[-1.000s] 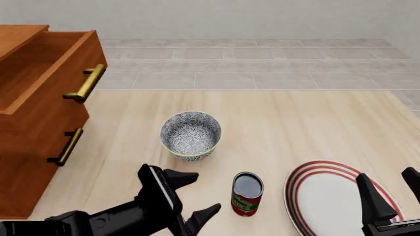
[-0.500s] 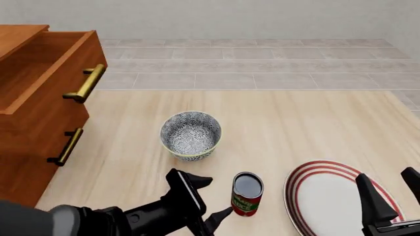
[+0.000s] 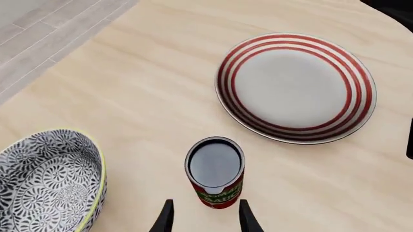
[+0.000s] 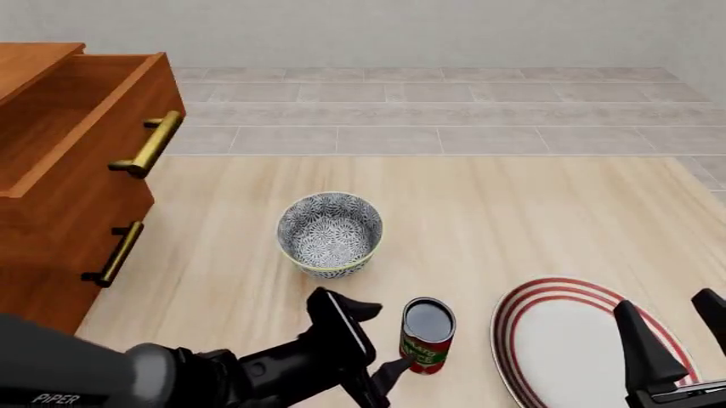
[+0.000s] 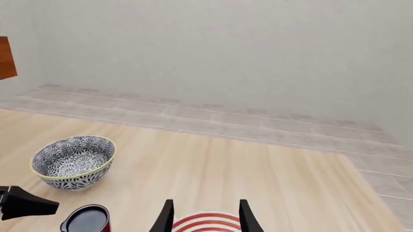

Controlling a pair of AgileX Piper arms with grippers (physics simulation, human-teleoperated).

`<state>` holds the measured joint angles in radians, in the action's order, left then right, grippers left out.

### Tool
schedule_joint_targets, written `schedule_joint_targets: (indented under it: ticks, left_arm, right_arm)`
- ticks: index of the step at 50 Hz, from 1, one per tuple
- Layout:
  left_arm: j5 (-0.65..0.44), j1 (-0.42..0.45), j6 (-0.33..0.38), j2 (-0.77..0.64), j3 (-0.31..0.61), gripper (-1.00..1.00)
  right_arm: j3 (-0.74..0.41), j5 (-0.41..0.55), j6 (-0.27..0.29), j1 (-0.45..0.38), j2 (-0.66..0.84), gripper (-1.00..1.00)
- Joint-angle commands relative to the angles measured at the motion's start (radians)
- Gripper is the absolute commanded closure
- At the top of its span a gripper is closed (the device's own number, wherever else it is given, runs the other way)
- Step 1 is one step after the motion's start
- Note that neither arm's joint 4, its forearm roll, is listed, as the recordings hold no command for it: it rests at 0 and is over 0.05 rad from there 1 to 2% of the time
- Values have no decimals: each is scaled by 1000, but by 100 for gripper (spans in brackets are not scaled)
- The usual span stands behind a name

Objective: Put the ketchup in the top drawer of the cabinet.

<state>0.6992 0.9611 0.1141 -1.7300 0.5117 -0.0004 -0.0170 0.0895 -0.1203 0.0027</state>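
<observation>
Ketchup (image 4: 428,336) stands upright on the surface (image 4: 511,221), near its front edge, between the bowl (image 4: 329,233) and the plate (image 4: 590,344), apart from both.

We start with the biggest thing: the cabinet (image 4: 51,280) fills the left edge of the front view, cut off by the frame, its drawer (image 4: 85,127) pulled out and open at the top; we cannot see the drawer's floor in full.

Our left arm lies low across the front-left corner, reaching rightward, its hand (image 4: 371,340) spread open. One finger sits just behind the ketchup's left side, the other just before it; whether either touches we cannot tell. In the left wrist view the two fingertips (image 3: 166,220) frame the ketchup's base.

Our right hand (image 4: 675,340) hangs over the plate's near right, open, gripping nothing, partly cut off.

Bare surface lies between the bowl and the cabinet, and beyond the bowl to the far edge.
</observation>
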Motion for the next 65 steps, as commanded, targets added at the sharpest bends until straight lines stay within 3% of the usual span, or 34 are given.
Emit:
schedule_joint_targets:
  ticks: [1, 7, 9, 48, 65]
  left_arm:
    - [-10, 5, -39, -29, 41, -100]
    - [-10, 10, -30, -56, 61, -100]
    - [-9, 12, -32, -64, 68, -100]
    - [-42, 49, -21, -164, 164, -100]
    - [-53, 17, -7, -141, 167, -100]
  right_arm:
    - [0, 3, -1, -3, 1, -100]
    - [0, 4, 1, -4, 3, -100]
    - [0, 3, 28, -2, 2, -100]
    - [0, -12, 28, 6, -2, -100]
    - [0, -3, 27, -3, 0, -100]
